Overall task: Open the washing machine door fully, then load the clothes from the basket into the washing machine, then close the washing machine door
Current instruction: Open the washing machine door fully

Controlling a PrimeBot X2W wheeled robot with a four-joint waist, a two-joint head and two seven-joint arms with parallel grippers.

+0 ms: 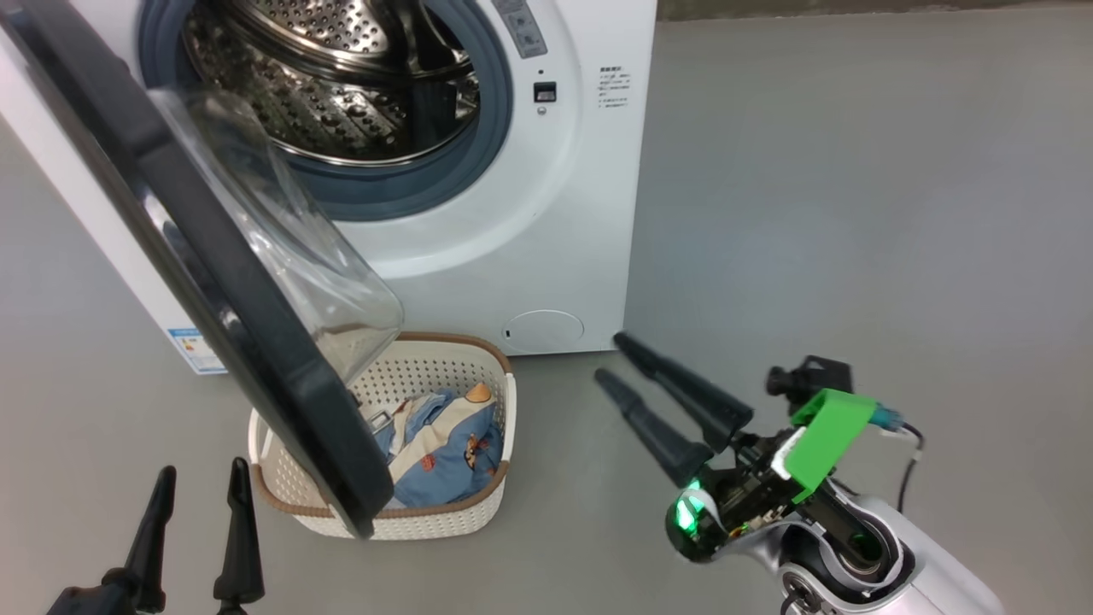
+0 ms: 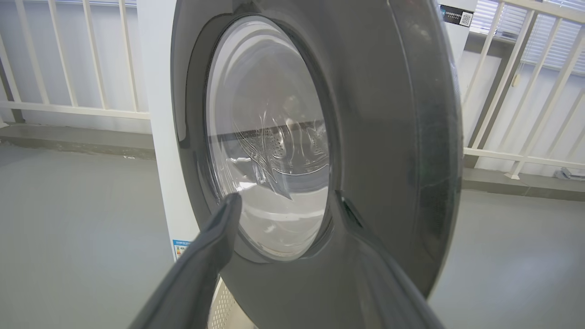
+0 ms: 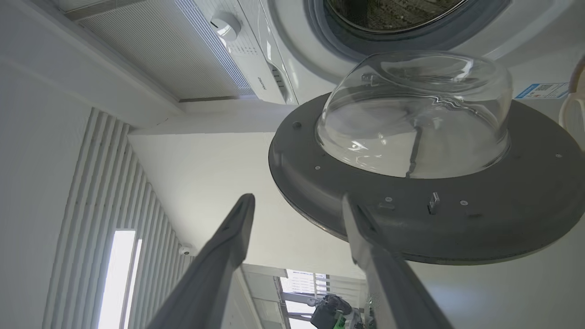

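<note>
The white washing machine (image 1: 546, 171) stands at the top with its steel drum (image 1: 341, 77) exposed. Its black-rimmed door (image 1: 248, 307) is swung out toward me, the glass bowl (image 1: 290, 231) facing the drum. Partly hidden behind the door's lower edge, the cream basket (image 1: 478, 504) sits on the floor with blue and cream bear-print clothes (image 1: 444, 453) inside. My left gripper (image 1: 198, 483) is open at the lower left, just outside the door (image 2: 388, 137). My right gripper (image 1: 613, 359) is open to the right of the basket, fingers pointing toward the machine, and sees the door's inner side (image 3: 457, 214).
Grey floor (image 1: 854, 213) spreads wide to the right of the machine. A blue energy sticker (image 1: 195, 346) marks the machine's left side. White railings (image 2: 68, 68) and a low kerb run behind the machine.
</note>
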